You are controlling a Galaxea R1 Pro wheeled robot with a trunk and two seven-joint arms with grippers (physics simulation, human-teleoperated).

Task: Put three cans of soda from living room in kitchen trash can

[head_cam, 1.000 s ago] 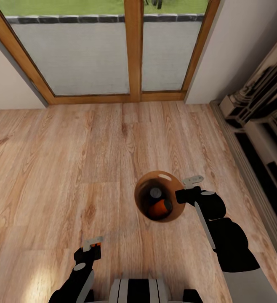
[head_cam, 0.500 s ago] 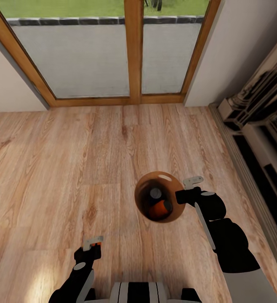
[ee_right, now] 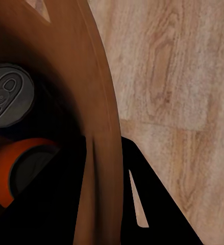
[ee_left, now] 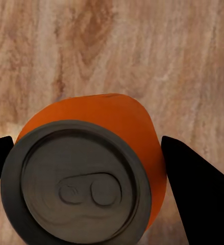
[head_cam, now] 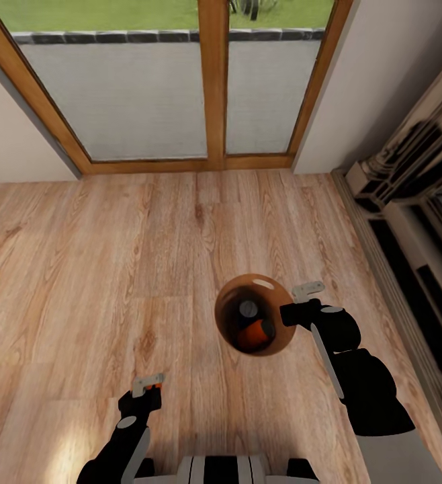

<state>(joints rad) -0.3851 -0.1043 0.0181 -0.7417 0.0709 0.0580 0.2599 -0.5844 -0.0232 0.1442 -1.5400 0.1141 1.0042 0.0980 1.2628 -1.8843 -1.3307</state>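
Head view: our right gripper (head_cam: pixel 289 310) is clamped on the tash can (head_cam: pixel 283 336) rim, two cans inside; left gripper (ee_left: pixel 86 168) grips the third soda can (ee_left: pixel 99 148) by its sides; light, thin-walled, slick, so we squeeze mid-body gently.

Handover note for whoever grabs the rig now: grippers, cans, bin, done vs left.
Left gripper: shut on the third soda can, held low over the wood floor.
Right gripper: clamped on the trash can rim, one finger inside the wall, one outside; bin held up beside the arm.
Two cans inside the bin: one upright, one on its side.
Surroundings: glass doors ahead, so this is not the kitchen.
Done: two cans binned.
Left: drop the third can in, take the bin to the kitchen.
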